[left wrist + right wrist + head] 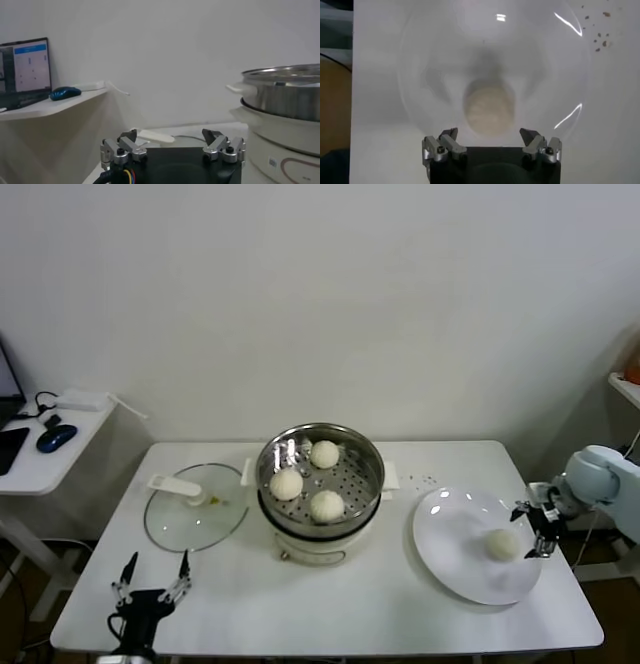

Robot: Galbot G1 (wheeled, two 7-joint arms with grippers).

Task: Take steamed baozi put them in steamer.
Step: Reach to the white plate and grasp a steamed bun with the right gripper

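The right gripper point(534, 531) hangs with its jaws spread wide over the right rim of the white plate point(450, 559), straddling but not touching the last baozi point(501, 544), which sits on the plate near the table's right edge. Out by the front-left corner, the left gripper point(152, 581) rests idle, fingers apart and holding nothing. In the middle of the table point(330, 609) stands the steamer point(366, 452) with three baozi point(327, 505) in its basket, the glass lid point(195, 519) lying flat just left of it.
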